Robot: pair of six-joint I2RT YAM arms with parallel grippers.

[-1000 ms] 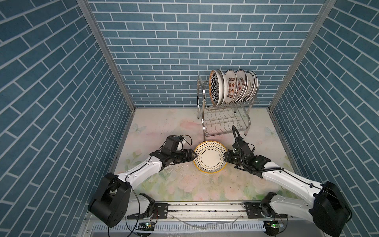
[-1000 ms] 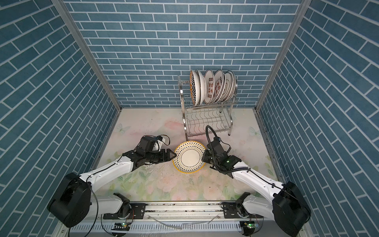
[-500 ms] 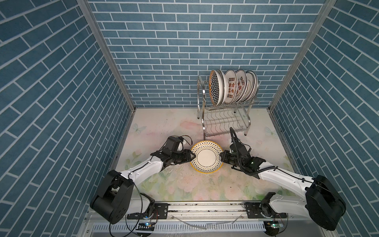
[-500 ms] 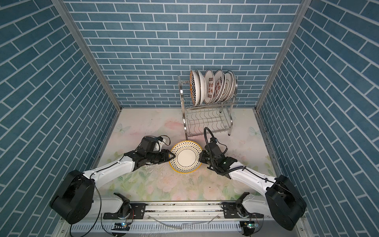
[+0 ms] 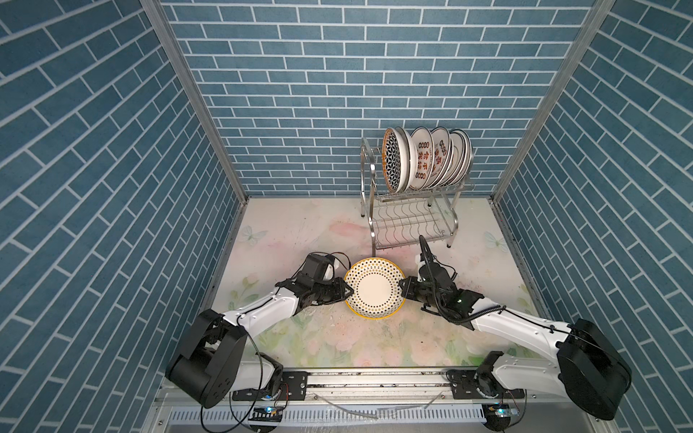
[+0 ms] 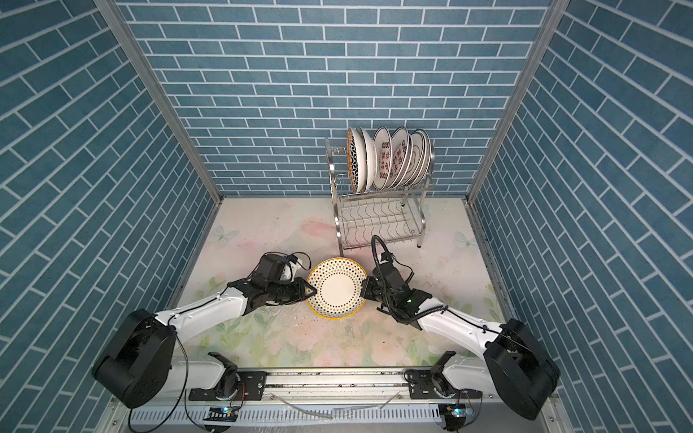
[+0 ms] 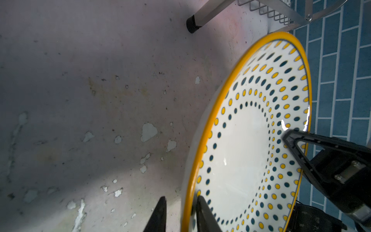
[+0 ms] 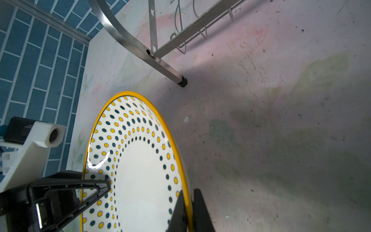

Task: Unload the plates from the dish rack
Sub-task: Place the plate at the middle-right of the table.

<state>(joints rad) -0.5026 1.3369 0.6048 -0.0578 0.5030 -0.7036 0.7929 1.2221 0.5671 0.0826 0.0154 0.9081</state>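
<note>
Operator, your dotted plate (image 5: 375, 290), yellow-rimmed, is out of the dish rack (image 5: 371, 210). It sits over the middle of the table (image 5: 300, 232), face up and tilted, between your two arms. In both top views the rack stands at about 1 o'clock from it, near but apart. Whether the plate's lower edge touches the table cannot be told.

Right gripper (image 8: 189, 190): it is at the plate's 3 o'clock edge. Its wrist view shows both fingers pinched tight on the yellow rim, one on the dotted face and one behind. You hold the plate on this side.

Left gripper (image 7: 181, 198): it is at the plate's 9 o'clock edge. Its fingers straddle the rim at a narrow spread. The inner finger lies against the dotted face. The outer finger stands just clear of the plate's back, with table showing between them. There is no firm grip on this side.

Rack contents: the other plates (image 5: 431, 161) stand on edge in a close row on the upper tier. The black-and-white geometric plate (image 5: 390, 161) is at the row's 9 o'clock end. Red-lettered ones stand near the middle, and dark-banded ones toward 3 o'clock.
</note>
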